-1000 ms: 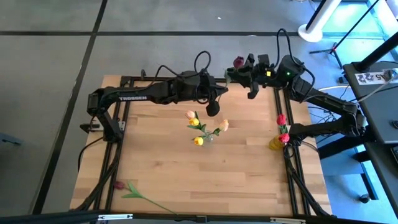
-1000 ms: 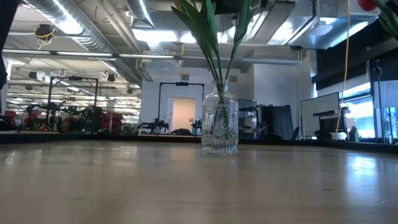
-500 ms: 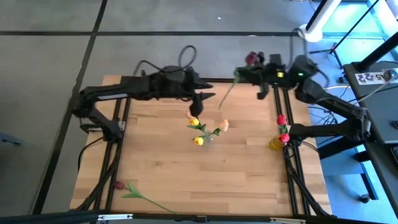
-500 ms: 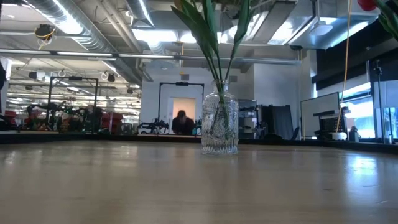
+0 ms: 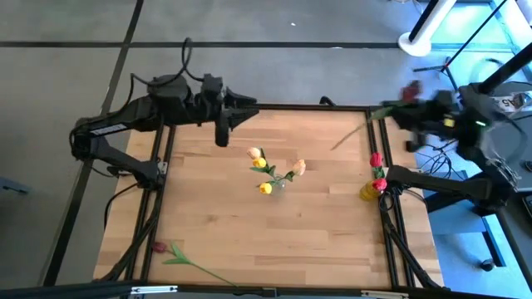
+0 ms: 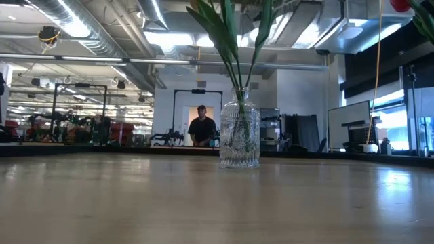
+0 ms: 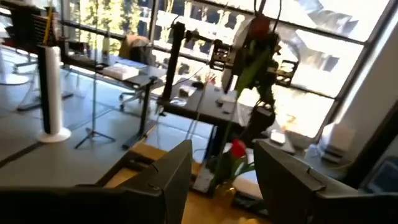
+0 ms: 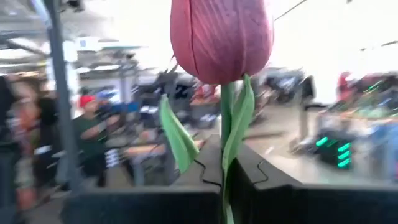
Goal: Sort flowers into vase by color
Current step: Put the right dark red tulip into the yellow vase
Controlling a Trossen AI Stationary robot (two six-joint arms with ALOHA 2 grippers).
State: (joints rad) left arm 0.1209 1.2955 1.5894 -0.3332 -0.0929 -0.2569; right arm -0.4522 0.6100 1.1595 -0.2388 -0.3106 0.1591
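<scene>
While my right pincer [image 8: 222,177] clamped the maroon tulip [image 8: 221,38] just beyond the yellow vase [image 5: 369,191], its trailing stem could snag that vase's red flowers [image 5: 377,170]. Farther off, my left pincer [image 7: 214,174] stood partly open, empty, across the desk [image 5: 249,232].

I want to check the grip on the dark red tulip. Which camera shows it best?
The right wrist view: the dark red tulip fills the frame, its stem pinched in the right gripper. The high view shows it small and blurred; the left wrist view shows it far off; the low view misses it.
</scene>
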